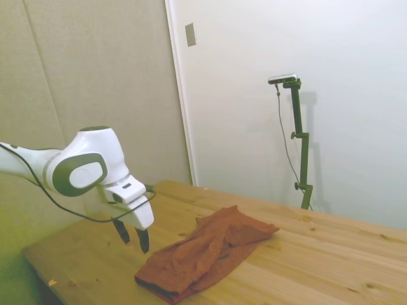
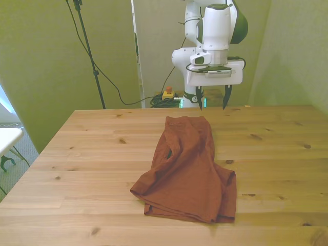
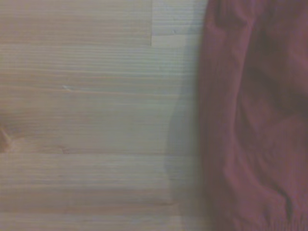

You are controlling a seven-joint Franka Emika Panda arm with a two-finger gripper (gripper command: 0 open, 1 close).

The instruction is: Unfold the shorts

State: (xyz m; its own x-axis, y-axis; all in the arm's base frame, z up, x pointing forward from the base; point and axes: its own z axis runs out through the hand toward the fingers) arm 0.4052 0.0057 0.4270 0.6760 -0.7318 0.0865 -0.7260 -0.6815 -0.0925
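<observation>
The rust-red shorts (image 2: 188, 171) lie folded and wrinkled on the wooden table (image 2: 92, 154), stretching from near its far edge toward its middle. In the side view the shorts (image 1: 206, 251) show a darker hem at the near corner. My gripper (image 2: 211, 98) hangs open above the table's far edge, just beyond the shorts' narrow far end, and holds nothing. From the side, the gripper (image 1: 132, 237) hovers a little above the wood, apart from the cloth. The wrist view shows an edge of the shorts (image 3: 255, 120) beside bare wood.
Bare wood (image 1: 331, 260) spreads on both sides of the shorts. Behind the table's far edge, cables and a small yellow device (image 2: 167, 94) lie beside my base. A white table edge (image 2: 7, 137) shows at the front view's left.
</observation>
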